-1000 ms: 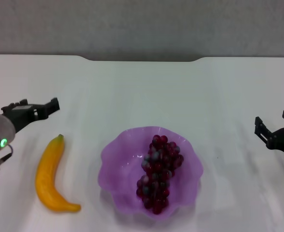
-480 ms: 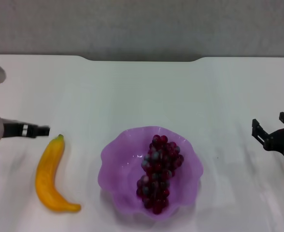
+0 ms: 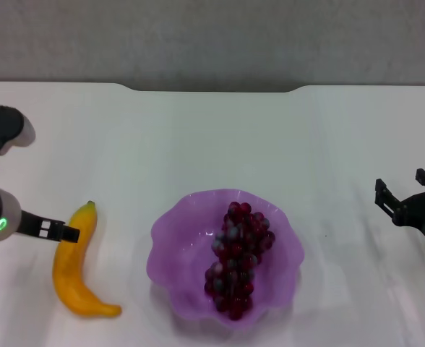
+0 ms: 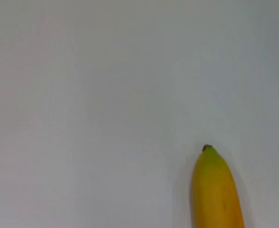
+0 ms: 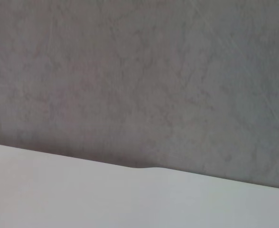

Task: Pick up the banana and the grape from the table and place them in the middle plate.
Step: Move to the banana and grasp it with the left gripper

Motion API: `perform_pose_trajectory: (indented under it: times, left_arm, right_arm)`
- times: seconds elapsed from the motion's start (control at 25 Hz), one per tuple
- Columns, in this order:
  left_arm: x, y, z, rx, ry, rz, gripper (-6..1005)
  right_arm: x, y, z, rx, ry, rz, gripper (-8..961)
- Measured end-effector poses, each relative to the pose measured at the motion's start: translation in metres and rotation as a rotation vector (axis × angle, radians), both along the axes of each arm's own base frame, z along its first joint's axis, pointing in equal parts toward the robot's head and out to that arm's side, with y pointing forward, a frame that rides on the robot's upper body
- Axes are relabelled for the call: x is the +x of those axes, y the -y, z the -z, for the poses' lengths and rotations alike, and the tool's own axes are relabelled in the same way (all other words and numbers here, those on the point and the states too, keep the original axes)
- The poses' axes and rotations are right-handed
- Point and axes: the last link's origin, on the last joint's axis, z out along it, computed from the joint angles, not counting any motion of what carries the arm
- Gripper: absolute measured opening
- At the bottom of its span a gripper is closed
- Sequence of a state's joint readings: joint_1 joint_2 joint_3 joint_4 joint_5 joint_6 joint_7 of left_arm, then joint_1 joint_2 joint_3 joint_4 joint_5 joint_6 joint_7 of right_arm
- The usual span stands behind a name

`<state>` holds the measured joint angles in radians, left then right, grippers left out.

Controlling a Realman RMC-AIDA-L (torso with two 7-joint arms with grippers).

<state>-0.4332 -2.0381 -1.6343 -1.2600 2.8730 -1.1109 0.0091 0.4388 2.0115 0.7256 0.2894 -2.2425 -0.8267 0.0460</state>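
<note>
The banana (image 3: pixel 75 271) lies on the white table (image 3: pixel 198 137) at the left, its green stem tip pointing away; its tip end (image 4: pixel 216 190) shows in the left wrist view. My left gripper (image 3: pixel 66 232) hangs open, turned side-on over the banana's upper left edge. The grape bunch (image 3: pixel 238 256) lies inside the purple middle plate (image 3: pixel 170 238), which sits in the near centre. My right gripper (image 3: pixel 400 182) stands open and holds nothing at the right edge of the table, well clear of the plate.
The table's notched far edge (image 3: pixel 212 90) meets a grey wall (image 5: pixel 139 71), which fills most of the right wrist view. Bare tabletop lies between the banana and the plate and behind the plate.
My left gripper has swung from behind the banana toward me, turned side-on, and now overlaps the banana's upper part. The banana, grapes and plate have not moved. The right gripper shifted only slightly.
</note>
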Motion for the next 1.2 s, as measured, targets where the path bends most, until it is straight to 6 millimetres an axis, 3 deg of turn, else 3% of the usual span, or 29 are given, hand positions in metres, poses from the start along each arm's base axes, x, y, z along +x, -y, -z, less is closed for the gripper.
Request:
perform_pose_trajectory:
  times: [0.4, 0.88, 1.2]
  left_arm:
    - [0.009, -0.002, 0.025, 0.038, 0.048, -0.026, 892]
    - [-0.015, -0.006, 0.04, 0.042, 0.032, -0.056, 877]
    - [-0.018, -0.006, 0.041, 0.038, 0.027, -0.063, 867]
  right_arm:
    - [-0.001, 0.0, 0.001, 0.0, -0.003, -0.001, 792]
    - [-0.004, -0.001, 0.002, -0.002, -0.012, -0.01, 792]
    - [-0.005, -0.001, 0.003, -0.004, -0.011, -0.011, 792]
